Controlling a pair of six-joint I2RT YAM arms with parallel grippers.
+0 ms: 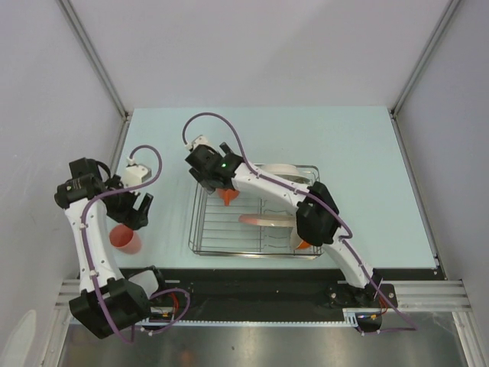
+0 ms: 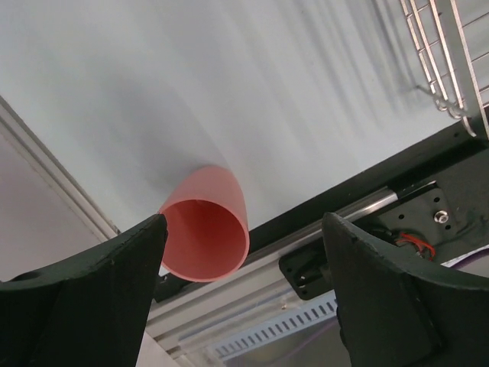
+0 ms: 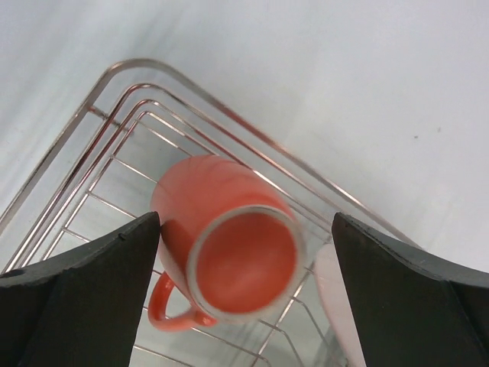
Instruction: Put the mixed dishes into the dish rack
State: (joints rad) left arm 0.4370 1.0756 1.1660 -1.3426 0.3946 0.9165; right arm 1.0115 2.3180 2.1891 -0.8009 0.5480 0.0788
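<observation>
The chrome wire dish rack [image 1: 200,229] sits mid-table. In it stand a pink-and-cream plate [image 1: 266,221], a white bowl [image 1: 284,169] at the back, and an orange bowl [image 1: 304,245] partly hidden by the right arm. My right gripper [image 1: 221,187] is open over the rack's [image 3: 114,153] back left corner. The orange mug [image 3: 229,245] lies blurred in the rack between my right gripper's [image 3: 246,222] spread fingers, apart from both. My left gripper [image 1: 136,210] is open above the small pink cup [image 1: 124,239]. The cup [image 2: 205,225] shows its mouth beside the left finger of my left gripper [image 2: 243,225].
The black rail and aluminium frame [image 1: 252,275] run along the table's near edge, close in front of the pink cup. Grey walls close in the left and right sides. The rack's corner [image 2: 443,53] lies to the right of the left gripper. The plate's rim [image 3: 336,306] is beside the mug.
</observation>
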